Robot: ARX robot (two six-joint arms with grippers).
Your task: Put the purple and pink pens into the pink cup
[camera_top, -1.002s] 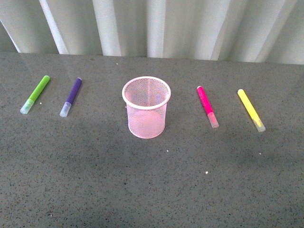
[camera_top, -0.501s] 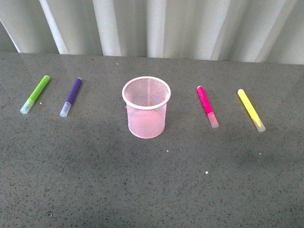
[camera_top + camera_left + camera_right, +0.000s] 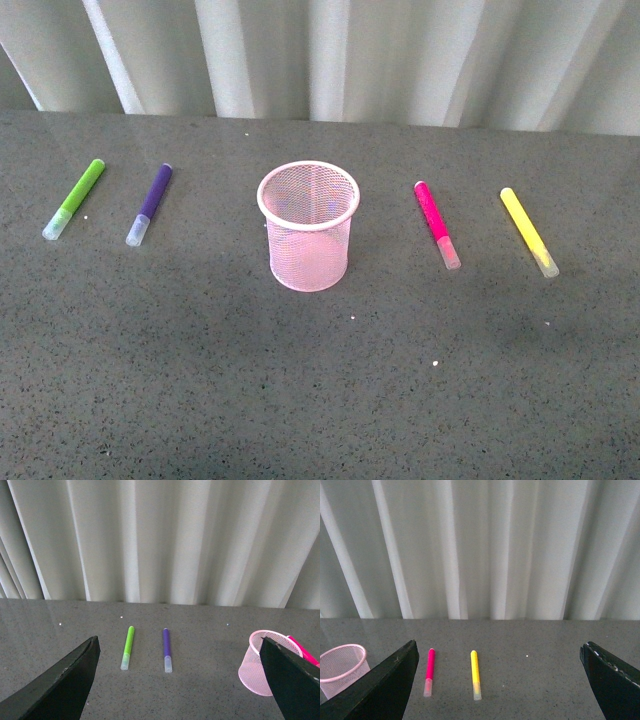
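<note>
While green marker [image 3: 73, 200] flanks purple pen [image 3: 150, 204], yellow marker [image 3: 528, 232] flanks pink pen [image 3: 436, 224].

I am seeing the pink cup [image 3: 308, 255] standing upright near the middle of the table [image 3: 320, 400], a pale pink wire-mesh cylinder with a thicker rolled rim, its mouth facing up. The purple pen [image 3: 150, 204] is lying flat to the cup's left, well apart from it, with its pale cap end pointing toward me. The pink pen [image 3: 436, 224] is lying flat to the cup's right, somewhat nearer, cap end also toward me. That cap is looking translucent, though it is small in my feeds.
</note>
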